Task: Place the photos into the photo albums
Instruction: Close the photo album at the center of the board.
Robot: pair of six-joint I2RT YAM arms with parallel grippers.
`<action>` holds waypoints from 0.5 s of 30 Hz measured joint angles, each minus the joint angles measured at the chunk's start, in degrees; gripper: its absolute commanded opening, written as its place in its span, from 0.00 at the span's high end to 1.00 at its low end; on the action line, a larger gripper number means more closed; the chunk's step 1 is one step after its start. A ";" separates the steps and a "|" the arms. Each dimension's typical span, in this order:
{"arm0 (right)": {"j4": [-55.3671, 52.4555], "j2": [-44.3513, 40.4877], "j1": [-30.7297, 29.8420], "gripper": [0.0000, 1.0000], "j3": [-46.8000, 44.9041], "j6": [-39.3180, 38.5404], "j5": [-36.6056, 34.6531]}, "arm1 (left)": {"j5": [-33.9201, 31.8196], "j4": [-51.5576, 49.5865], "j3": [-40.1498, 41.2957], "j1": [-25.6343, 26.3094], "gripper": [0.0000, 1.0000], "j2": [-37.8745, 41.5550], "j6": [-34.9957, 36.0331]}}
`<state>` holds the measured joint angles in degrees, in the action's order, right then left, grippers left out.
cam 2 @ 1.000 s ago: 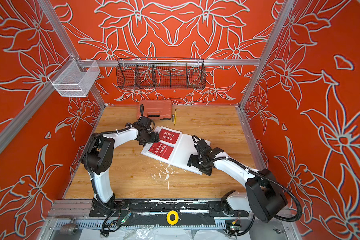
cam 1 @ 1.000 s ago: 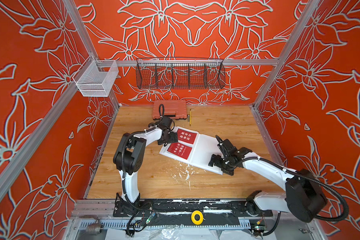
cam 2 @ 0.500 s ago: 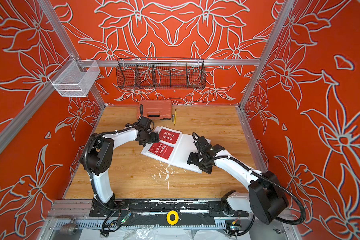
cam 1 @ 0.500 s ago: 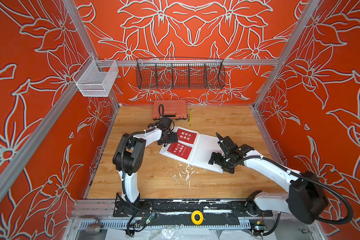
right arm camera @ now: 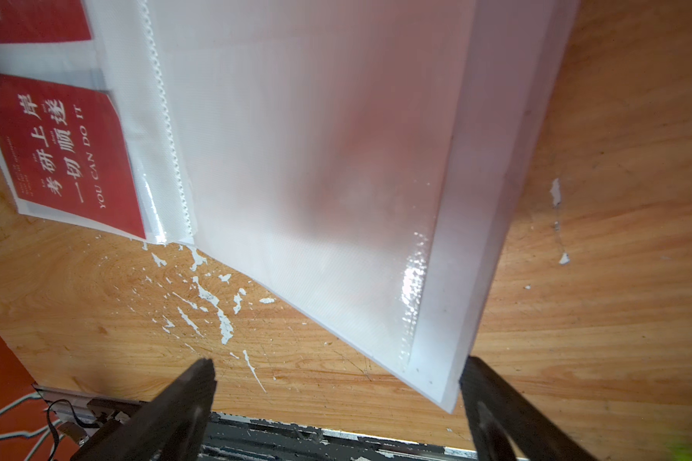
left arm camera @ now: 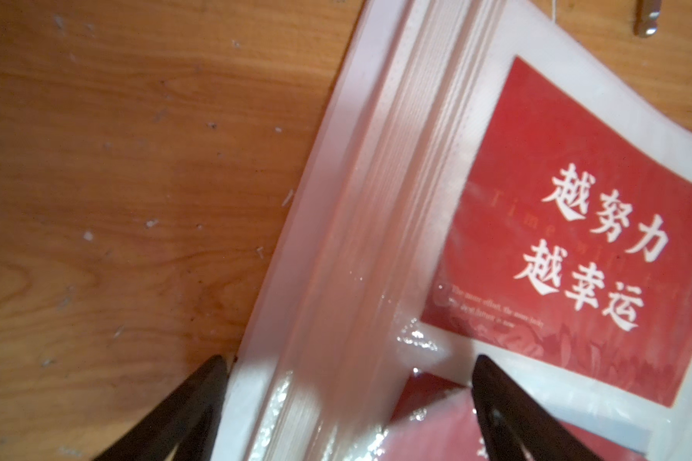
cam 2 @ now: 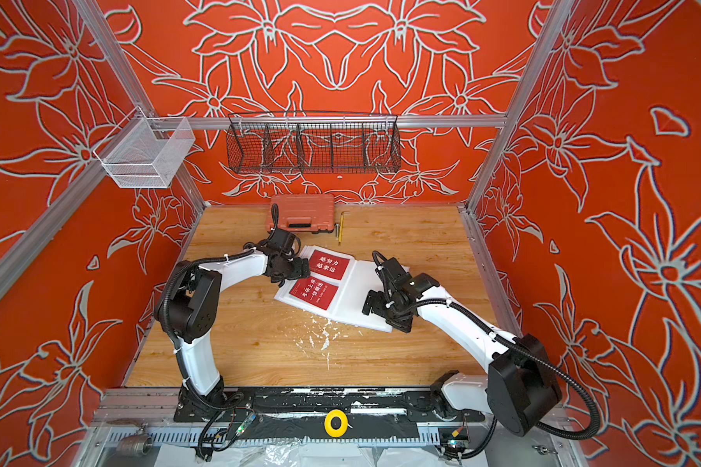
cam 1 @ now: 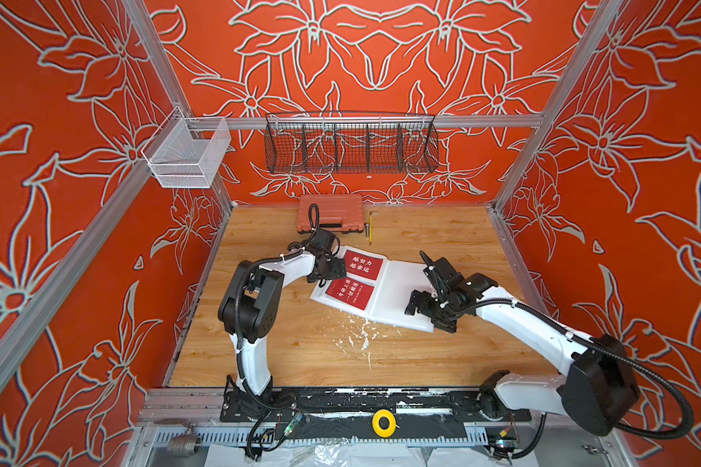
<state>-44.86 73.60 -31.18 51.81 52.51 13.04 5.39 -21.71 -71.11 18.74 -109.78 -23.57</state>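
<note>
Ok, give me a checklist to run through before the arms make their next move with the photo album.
1. Photo album lying open on the table: ok.
2. Upper red photo and lower red photo on one page, under clear plastic: ok.
3. Left pincer open and empty at the album's edge: ok.
4. Right pincer open and empty by the album's corner: ok.
5. Another loose photo in view to pick: not ok, none shows.
6. Facing page's sleeves free: ok.

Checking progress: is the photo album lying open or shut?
Open: the photo album lies spread flat on the table, two red photos showing on one page, the facing page blank.
</note>
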 measured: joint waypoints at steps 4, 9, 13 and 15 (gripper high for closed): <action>-0.81 0.24 -0.09 0.02 0.96 0.00 0.04 | 0.00 0.13 0.15 0.00 0.08 0.07 0.00; -1.73 0.35 -0.44 0.02 2.10 0.00 0.02 | 0.00 0.31 0.31 0.00 0.08 0.17 -0.02; -2.75 0.50 -0.81 0.02 3.56 0.00 0.04 | 0.00 0.39 0.37 0.00 0.08 0.20 -0.02; -3.15 0.66 -1.05 0.02 4.26 0.02 0.00 | 0.00 0.59 0.55 0.02 0.08 0.28 0.00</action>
<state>-48.01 74.26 -32.23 56.07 52.53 13.04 5.39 -21.12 -70.57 18.76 -109.49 -23.57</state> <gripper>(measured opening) 0.978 0.923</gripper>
